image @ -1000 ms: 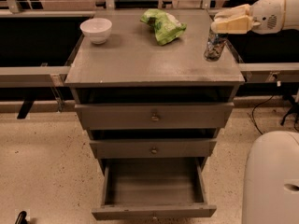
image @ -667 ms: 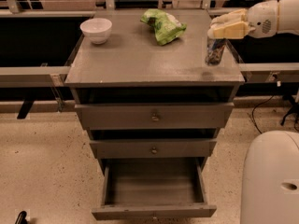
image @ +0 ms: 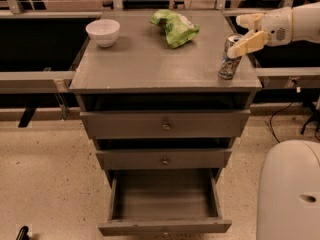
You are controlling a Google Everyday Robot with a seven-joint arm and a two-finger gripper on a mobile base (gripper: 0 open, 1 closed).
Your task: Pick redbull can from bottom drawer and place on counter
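Gripper [image: 236,36] is hovering over the right edge of the counter [image: 150,64] with jaws spread wide, and we are seeing the redbull can [image: 227,68] standing upright near that counter's front right corner, one finger [image: 252,40] overlapping its top, while the bottom drawer [image: 165,227] is hanging open beneath the counter.

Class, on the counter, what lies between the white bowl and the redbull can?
Camera view: the green bag, slightly further back, on the counter. The pincer is by the top of the redbull can.
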